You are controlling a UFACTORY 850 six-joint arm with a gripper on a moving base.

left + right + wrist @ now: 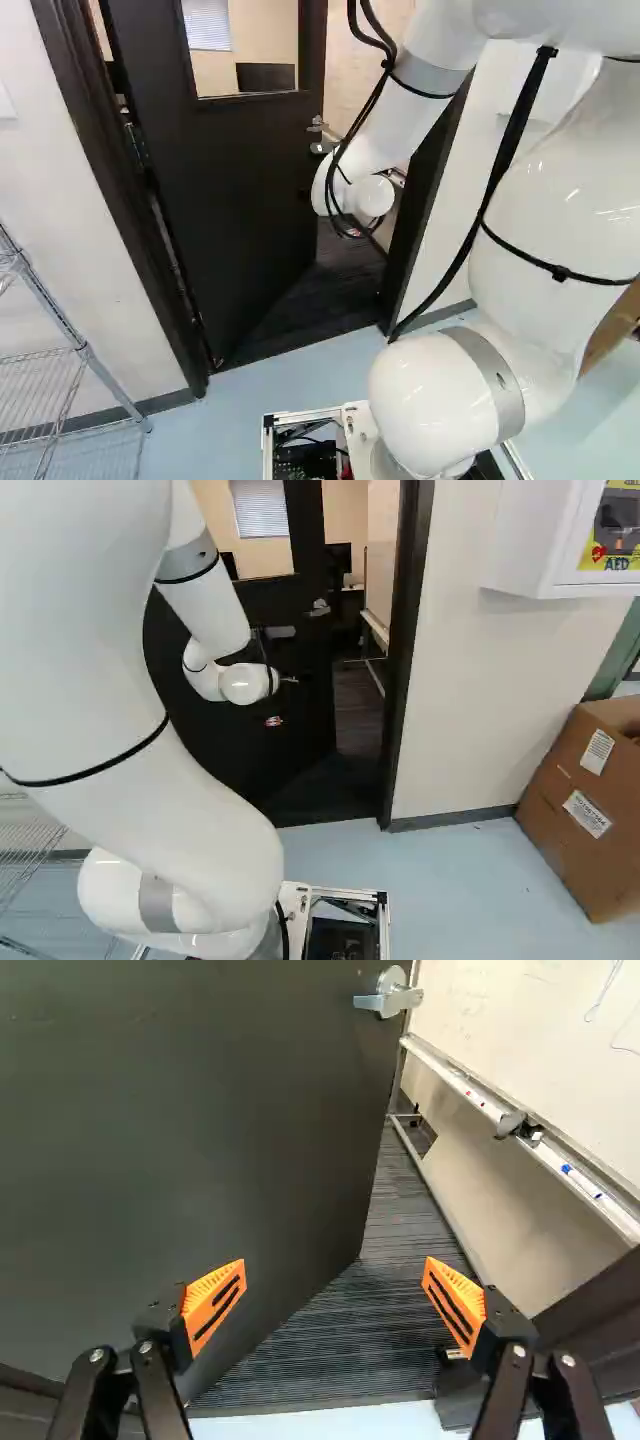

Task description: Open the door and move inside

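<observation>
So the room's got pale walls and a light blue floor (260, 390), with a dark door frame (424, 205) right ahead of the arm (545, 200). The door (235, 200) is swung partway inward, and dark ribbed flooring (350, 1335) shows through the gap.

The claw (273, 720) is wide open, nothing gripped. In the wrist view the claw (336, 1305) has one orange pad (215, 1300) in front of the door panel and the other over the gap, near the frame. Can't tell if any part touches the door. The silver lever handle (388, 998) is ahead of the claw, well apart from it, by the door's free edge.

Labels: two white ones (597, 752) on the cardboard box (570, 815), plus a yellow sign (612, 540) on the white wall cabinet (545, 540).

Only the right base view gets those labels. The wrist view is the one that shows markers (580, 1178) on the whiteboard (520, 1020) tray. The left base view has the better look at the wire shelf (75, 350), left of the door.
</observation>
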